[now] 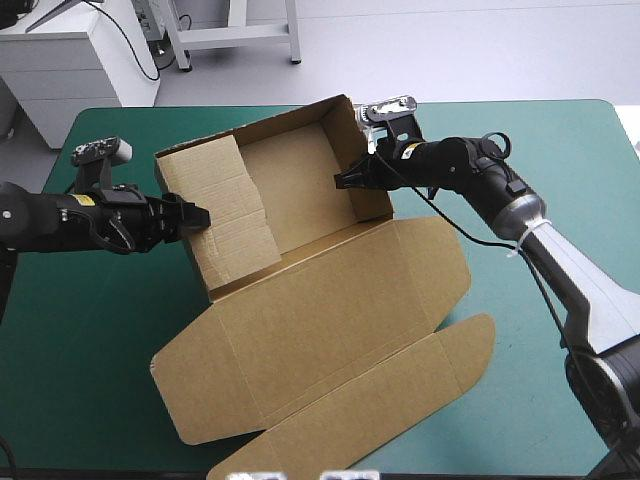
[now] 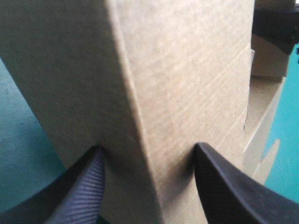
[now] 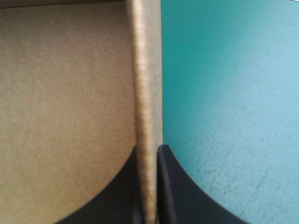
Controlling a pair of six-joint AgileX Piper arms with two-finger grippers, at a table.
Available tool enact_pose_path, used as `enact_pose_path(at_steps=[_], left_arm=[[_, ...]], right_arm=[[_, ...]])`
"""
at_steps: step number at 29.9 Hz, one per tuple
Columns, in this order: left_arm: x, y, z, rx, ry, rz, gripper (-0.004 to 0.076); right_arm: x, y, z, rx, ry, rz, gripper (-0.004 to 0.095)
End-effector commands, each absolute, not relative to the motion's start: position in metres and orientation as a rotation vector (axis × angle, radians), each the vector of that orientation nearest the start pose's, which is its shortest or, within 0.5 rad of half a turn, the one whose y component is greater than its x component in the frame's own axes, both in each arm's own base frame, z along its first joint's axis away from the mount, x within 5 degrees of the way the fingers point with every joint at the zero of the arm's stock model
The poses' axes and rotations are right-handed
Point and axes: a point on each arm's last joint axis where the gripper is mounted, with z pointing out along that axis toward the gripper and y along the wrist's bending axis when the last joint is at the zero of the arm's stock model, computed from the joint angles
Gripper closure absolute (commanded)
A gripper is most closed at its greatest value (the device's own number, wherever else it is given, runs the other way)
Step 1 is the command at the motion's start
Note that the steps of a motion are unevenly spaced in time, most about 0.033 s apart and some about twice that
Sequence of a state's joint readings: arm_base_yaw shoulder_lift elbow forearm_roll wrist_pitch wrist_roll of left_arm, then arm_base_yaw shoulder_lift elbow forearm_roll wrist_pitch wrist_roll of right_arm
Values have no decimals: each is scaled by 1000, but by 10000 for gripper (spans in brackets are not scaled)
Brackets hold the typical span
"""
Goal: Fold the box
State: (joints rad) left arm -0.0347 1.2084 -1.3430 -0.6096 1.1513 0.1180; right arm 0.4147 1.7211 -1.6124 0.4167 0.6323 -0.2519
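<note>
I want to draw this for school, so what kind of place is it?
Probably a robot lab or test workshop. A robot works at a table with a teal-green cover: its right claw pinches a wall of a brown box, and its left claw is at the opposite wall.

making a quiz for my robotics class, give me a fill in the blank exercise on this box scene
The right gripper is shut on the ___ wall of the box.
The left gripper straddles its ___ wall.
The lid hangs ___ over the teal-green cover.
Missing: right; left; open.
</note>
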Motion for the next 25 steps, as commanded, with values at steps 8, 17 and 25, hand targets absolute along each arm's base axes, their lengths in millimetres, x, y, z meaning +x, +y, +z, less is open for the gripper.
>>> enact_pose_path(at_steps=[8, 17, 25], left_arm=[[244, -88, 406, -134, 2453, -627, 323], [260, -110, 400, -67, 2382, -638, 722], [270, -107, 410, -57, 2223, -596, 732]], right_arm=[[338, 183, 420, -473, 2079, 642, 918], [335, 175, 412, -527, 2193, 518, 918], [327, 172, 409, -559, 2274, 502, 918]])
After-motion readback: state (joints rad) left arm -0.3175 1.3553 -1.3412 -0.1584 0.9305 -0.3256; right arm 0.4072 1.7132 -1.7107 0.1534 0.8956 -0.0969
